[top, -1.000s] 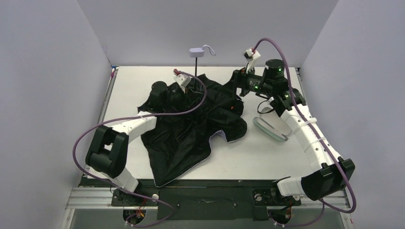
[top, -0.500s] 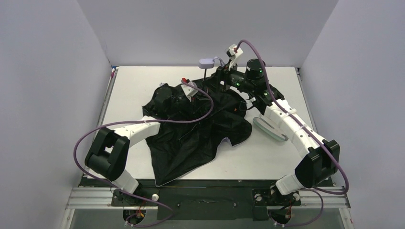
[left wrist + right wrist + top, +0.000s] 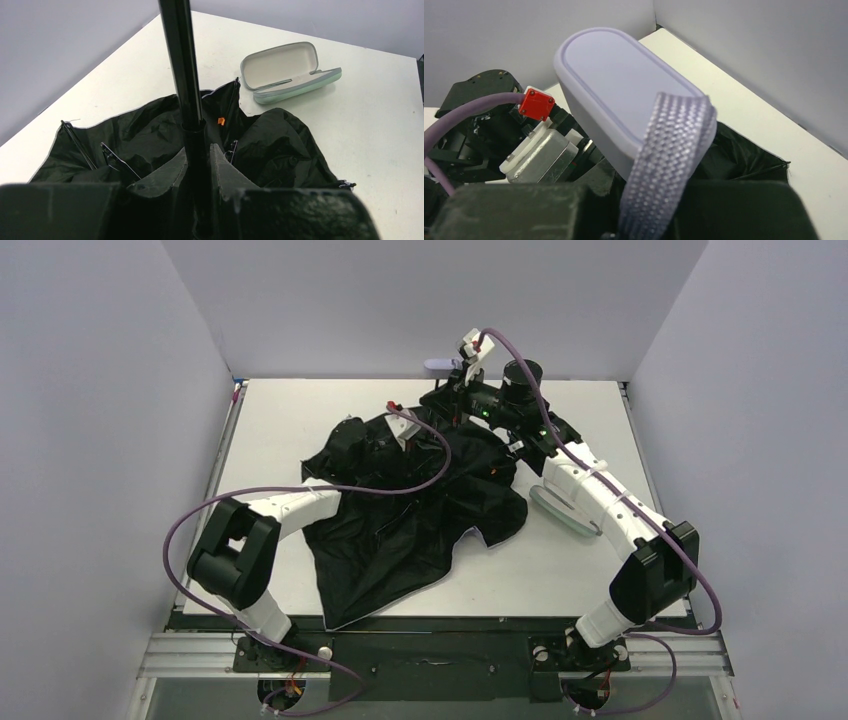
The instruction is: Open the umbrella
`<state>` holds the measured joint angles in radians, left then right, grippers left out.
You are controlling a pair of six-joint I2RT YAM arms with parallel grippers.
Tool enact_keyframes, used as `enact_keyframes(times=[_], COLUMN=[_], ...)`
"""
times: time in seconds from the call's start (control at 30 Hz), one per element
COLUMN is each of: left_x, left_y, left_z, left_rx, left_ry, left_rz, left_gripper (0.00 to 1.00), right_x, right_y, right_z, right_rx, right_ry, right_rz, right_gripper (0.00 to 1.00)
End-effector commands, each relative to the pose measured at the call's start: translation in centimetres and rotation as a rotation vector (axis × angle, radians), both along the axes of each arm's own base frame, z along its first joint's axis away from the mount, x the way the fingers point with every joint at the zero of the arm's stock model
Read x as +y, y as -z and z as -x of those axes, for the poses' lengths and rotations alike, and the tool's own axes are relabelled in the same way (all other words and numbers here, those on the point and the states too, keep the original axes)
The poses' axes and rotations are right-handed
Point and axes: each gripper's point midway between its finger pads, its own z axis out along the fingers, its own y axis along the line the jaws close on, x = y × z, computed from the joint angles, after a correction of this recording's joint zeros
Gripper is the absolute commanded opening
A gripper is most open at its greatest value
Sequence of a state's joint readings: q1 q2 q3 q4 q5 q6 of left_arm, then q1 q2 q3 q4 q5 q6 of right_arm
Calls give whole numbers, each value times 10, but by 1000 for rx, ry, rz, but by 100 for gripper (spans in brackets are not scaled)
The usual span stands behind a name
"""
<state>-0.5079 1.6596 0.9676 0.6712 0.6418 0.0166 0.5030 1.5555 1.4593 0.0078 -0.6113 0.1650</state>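
Roughly upright umbrella (image 3: 400,530), handle (image 3: 614,90) uppermost; left claw (image 3: 198,156) and right claw (image 3: 624,200) gripping it.

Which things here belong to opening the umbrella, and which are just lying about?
For the job: folding umbrella with black lining, thin black shaft, pale lilac handle; left gripper, clamped on the shaft; right gripper, at the handle.
Lying about: mint-green oval case, open, beside the umbrella.
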Motion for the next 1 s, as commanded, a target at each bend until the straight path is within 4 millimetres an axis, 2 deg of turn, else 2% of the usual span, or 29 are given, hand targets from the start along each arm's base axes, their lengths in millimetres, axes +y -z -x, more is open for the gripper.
enact_keyframes(times=[0.0,0.03,0.1,0.2,0.33,0.43,0.6,0.67,0.8,0.97], left_x=[6,11,21,30,31,27,18,18,24,31], left_y=[-26,-19,-8,3,13,9,13,20,48,79], left_z=[-15,-19,-26,-30,-29,-28,-25,-28,-37,-40], left_rx=[-77,-45,1,30,29,-6,-38,-16,60,168], left_ry=[-56,-80,-124,-135,-105,-92,-76,-87,-164,-243], left_rz=[13,6,-6,-20,-32,-17,-31,-34,-68,-79], left_gripper=[19,36,52,57,51,48,34,30,23,19], right_x=[-8,-9,-9,-8,-7,-6,-4,-3,-3,-3], right_y=[-39,-38,-37,-35,-33,-29,-30,-32,-39,-45], right_z=[-15,-15,-15,-14,-15,-15,-16,-15,-16,-19], right_rx=[-159,-159,-161,-156,-149,-139,-134,-135,-142,-153], right_ry=[63,65,67,61,57,55,52,49,48,45], right_rz=[-36,-35,-32,-31,-29,-24,-24,-28,-36,-39], right_gripper=[0,0,0,0,0,0,0,0,0,0])
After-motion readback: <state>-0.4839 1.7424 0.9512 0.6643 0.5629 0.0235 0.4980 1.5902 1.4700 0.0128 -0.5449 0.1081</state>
